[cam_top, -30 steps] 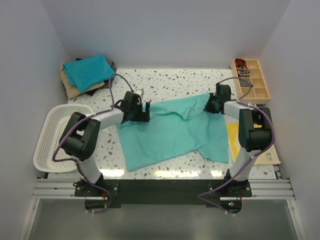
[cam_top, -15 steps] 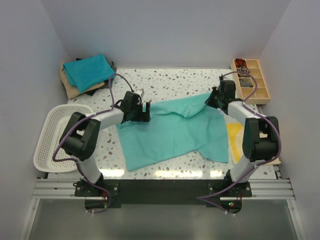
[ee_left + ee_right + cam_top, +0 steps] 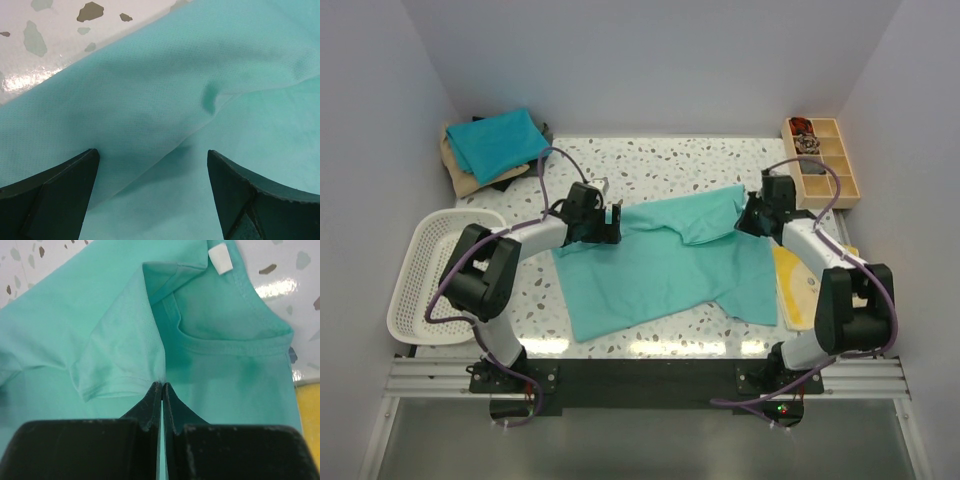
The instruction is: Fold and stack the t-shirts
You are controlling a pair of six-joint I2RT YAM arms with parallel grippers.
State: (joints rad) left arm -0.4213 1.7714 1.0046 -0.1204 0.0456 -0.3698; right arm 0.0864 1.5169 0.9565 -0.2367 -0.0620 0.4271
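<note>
Nearest to the arm bases lie a side edge and a sleeve of the light green t-shirt (image 3: 660, 275), which is spread on the speckled table (image 3: 660, 165) with its far side already folded over toward the arms, filling the middle between the two arms. At its left, near the front edge, stands a white basket (image 3: 420, 270), well apart from the cloth. At its right a yellow sheet (image 3: 798, 282) lies flat, and the shirt's right edge touches or slightly covers it. A little farther, the left gripper (image 3: 606, 222) is at the upper left edge of the shirt. In the left wrist view its two fingers stand wide apart above a soft crease in the cloth, with nothing held between them; whether the tips touch the cloth I cannot tell. On the other side the right gripper (image 3: 163, 385) is at the upper right part of the shirt. Its jaws are pressed together with almost no gap and pinch the end of the folded-over sleeve (image 3: 120, 355), at a corner of its hem. A white label (image 3: 220, 259) shows at the far side of the collar. At the far left corner of the table is a stack: a folded teal-blue t-shirt (image 3: 500, 140) lies on top, with a tan t-shirt (image 3: 456, 168) and a dark t-shirt (image 3: 516, 176) showing under it. At the far right corner stands a wooden tray (image 3: 828, 165) with compartments, and some small things lie in its farthest ones.
</note>
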